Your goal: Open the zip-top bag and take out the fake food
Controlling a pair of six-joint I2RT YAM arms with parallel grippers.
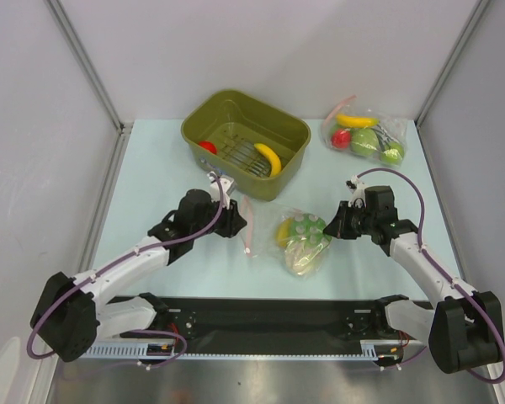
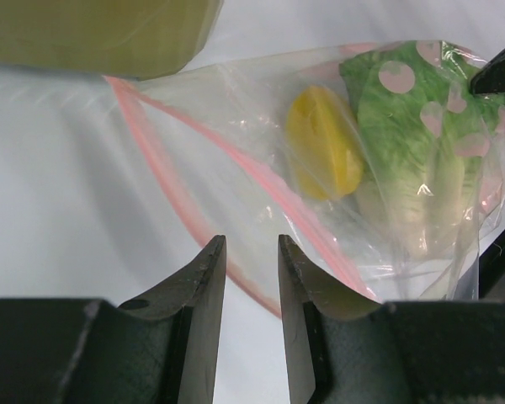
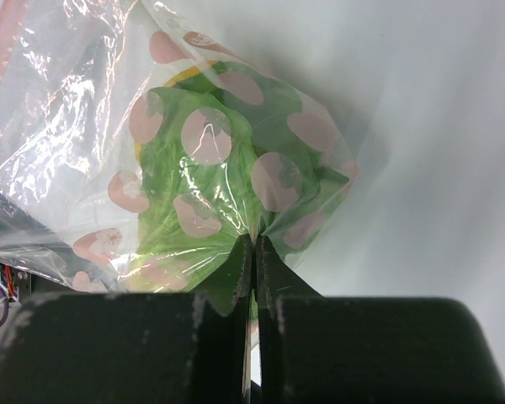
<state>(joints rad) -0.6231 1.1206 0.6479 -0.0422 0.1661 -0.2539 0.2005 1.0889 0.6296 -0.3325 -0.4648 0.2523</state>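
The zip-top bag (image 1: 303, 257) lies at mid-table with its pink zip strip (image 1: 247, 227) open toward the left. Inside are the pale green cabbage (image 1: 308, 229) and a small yellow piece (image 1: 284, 234). My left gripper (image 1: 238, 223) is open just short of the mouth; in the left wrist view (image 2: 251, 244) the strip (image 2: 164, 168) curves past the fingertips, with the yellow piece (image 2: 320, 143) and cabbage (image 2: 412, 143) beyond. My right gripper (image 1: 332, 225) is shut on the bag's closed end (image 3: 254, 240), cabbage (image 3: 219, 185) right ahead. A banana (image 1: 268, 156) and red fruit (image 1: 206, 146) lie in the bin.
An olive-green bin (image 1: 204, 114) stands at the back centre, close behind my left gripper. A second clear bag (image 1: 366, 135) with a banana, red and bright green fruits lies at the back right. Grey walls close in both sides.
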